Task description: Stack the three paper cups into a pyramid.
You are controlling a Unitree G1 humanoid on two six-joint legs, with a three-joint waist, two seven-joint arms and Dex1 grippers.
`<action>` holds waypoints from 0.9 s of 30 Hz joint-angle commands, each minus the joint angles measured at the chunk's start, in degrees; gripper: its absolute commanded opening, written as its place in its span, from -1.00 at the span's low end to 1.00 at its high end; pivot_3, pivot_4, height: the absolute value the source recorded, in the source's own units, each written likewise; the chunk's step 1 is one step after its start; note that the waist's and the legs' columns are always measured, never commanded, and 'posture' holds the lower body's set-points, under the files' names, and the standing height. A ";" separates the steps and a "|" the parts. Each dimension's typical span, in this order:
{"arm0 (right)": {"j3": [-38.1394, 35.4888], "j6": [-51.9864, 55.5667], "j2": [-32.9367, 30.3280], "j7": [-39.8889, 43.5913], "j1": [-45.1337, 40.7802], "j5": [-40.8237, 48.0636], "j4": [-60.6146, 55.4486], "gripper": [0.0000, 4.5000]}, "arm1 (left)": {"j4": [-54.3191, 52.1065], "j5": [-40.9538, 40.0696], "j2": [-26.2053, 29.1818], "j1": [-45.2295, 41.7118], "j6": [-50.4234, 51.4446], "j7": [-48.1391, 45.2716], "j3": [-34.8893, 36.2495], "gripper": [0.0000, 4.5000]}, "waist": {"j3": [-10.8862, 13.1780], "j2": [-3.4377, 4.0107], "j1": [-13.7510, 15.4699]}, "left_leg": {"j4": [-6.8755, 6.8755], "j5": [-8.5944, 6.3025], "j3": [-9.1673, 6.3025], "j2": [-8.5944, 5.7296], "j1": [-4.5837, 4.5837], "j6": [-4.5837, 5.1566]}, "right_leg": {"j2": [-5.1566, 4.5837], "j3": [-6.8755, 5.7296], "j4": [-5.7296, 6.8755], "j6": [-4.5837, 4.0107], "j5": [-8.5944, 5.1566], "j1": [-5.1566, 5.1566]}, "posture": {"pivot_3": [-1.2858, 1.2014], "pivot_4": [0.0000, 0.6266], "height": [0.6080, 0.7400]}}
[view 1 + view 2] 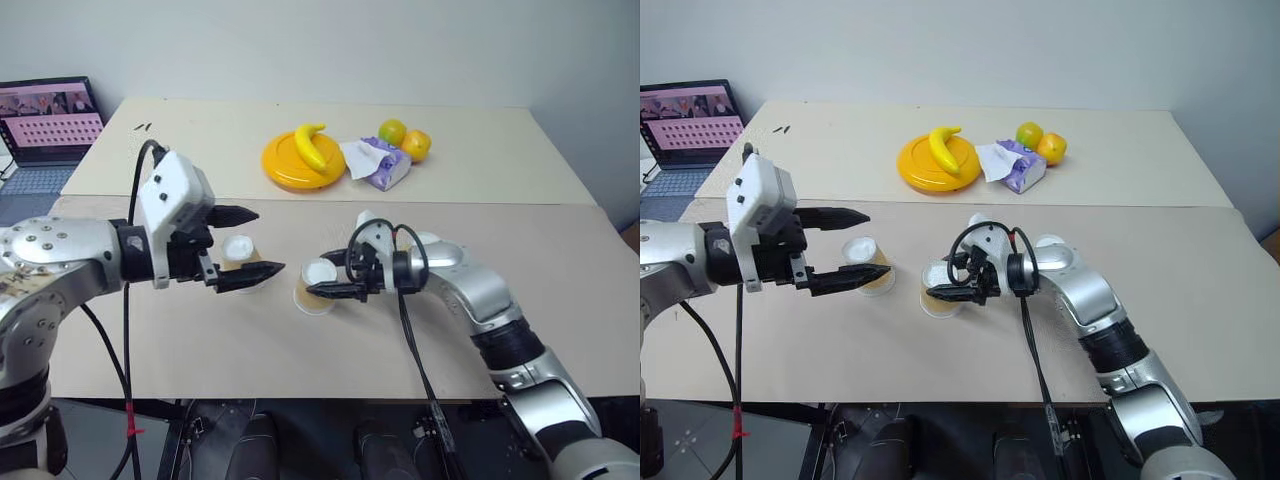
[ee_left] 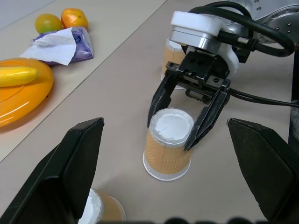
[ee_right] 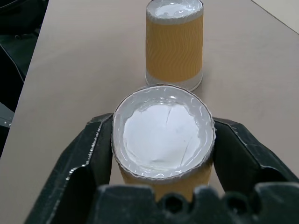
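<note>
Right gripper straddles the middle paper cup, which stands upside down on the table; I see its fingers parted at the cup's sides, contact unclear. Left gripper hovers wide open over the left cup. A third cup stands behind my right wrist. Bare tabletop lies toward the near edge; a yellow plate sits well beyond.

Matt paper cups with wavy ribbing – glossy plastic plate.
</note>
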 commanded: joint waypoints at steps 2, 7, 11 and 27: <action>-3.00 -0.77 1.01 0.81 -2.41 0.98 -1.84 0.98 | -0.59 -1.60 1.51 -0.16 -0.95 1.03 1.44 1.00 | 0.00 0.00 -0.06 | 0.00 0.00 0.00 0.00 0.00 0.00 | 0.00 0.01 0.00 0.00 0.00 -0.01 | 0.03 -0.52 0.88; -12.47 6.80 2.63 -2.39 -5.91 10.20 -6.18 0.98 | 1.64 -1.34 1.76 -1.39 -2.89 0.23 -1.06 1.00 | 0.01 0.01 -0.06 | 0.00 0.00 0.00 0.00 0.00 0.00 | 0.00 0.00 0.01 -0.01 0.00 -0.01 | 0.03 -0.52 0.88; -22.84 15.32 -3.67 -2.61 -8.38 19.12 -10.67 0.98 | 4.83 -0.10 1.22 -3.71 -5.63 -1.72 -4.85 1.00 | 0.02 0.02 0.66 | -0.01 0.00 -0.01 -0.03 -0.03 -0.01 | -0.02 -0.02 -0.01 -0.01 0.01 -0.01 | 0.03 -0.52 0.88; -36.58 -5.28 -22.38 1.06 20.94 8.02 -4.65 0.98 | 16.24 6.02 -1.09 -13.57 -14.27 -12.56 -16.15 1.00 | 0.02 0.02 0.31 | -0.08 -0.05 0.12 -0.05 -0.03 0.07 | -0.05 0.06 -0.16 -0.01 -0.02 -0.03 | 0.03 -0.52 0.88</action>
